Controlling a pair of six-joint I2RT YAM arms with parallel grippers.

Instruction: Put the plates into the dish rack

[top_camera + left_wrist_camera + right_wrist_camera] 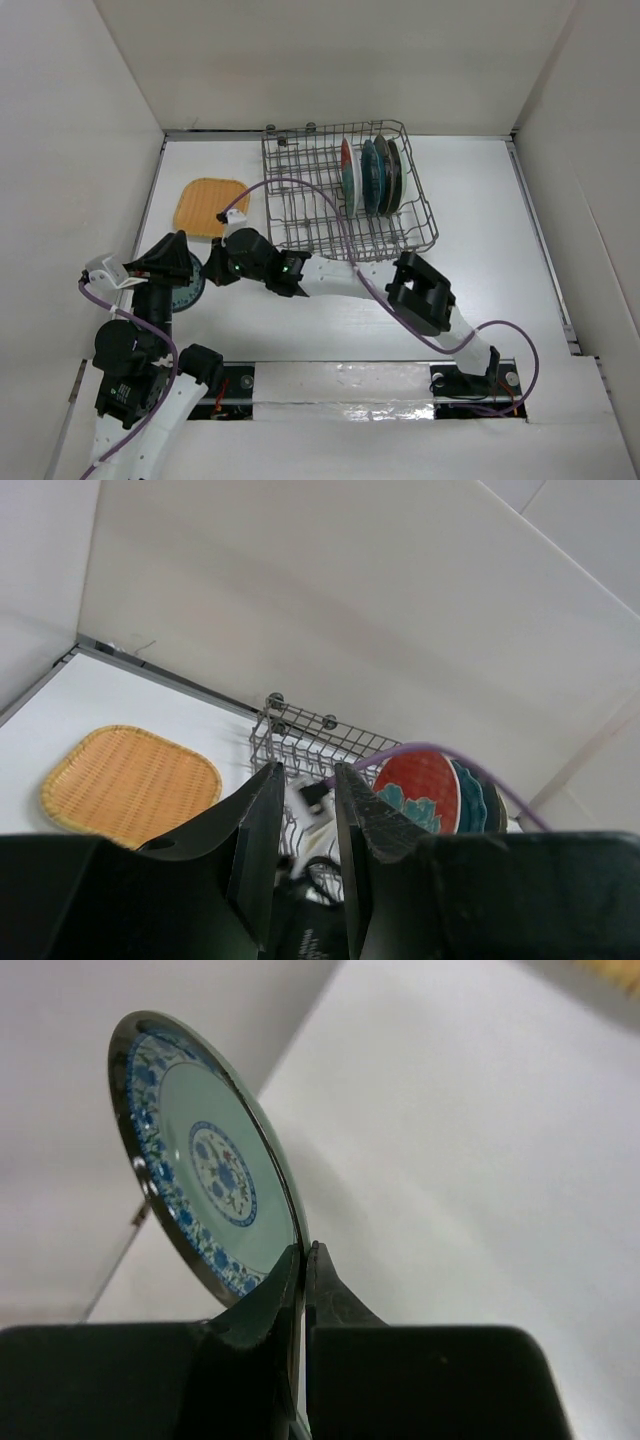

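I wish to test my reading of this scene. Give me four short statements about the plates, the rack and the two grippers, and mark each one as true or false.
1. The right gripper holds the mint-green plate by its rim. True.
2. The orange plate stands upright in the dish rack. False: it lies flat on the table, to the left of the rack.
3. Three plates stand upright in the right part of the dish rack. True.
4. The left gripper is shut on the red plate. False: its fingers are apart with nothing between them, and the red plate stands in the rack.
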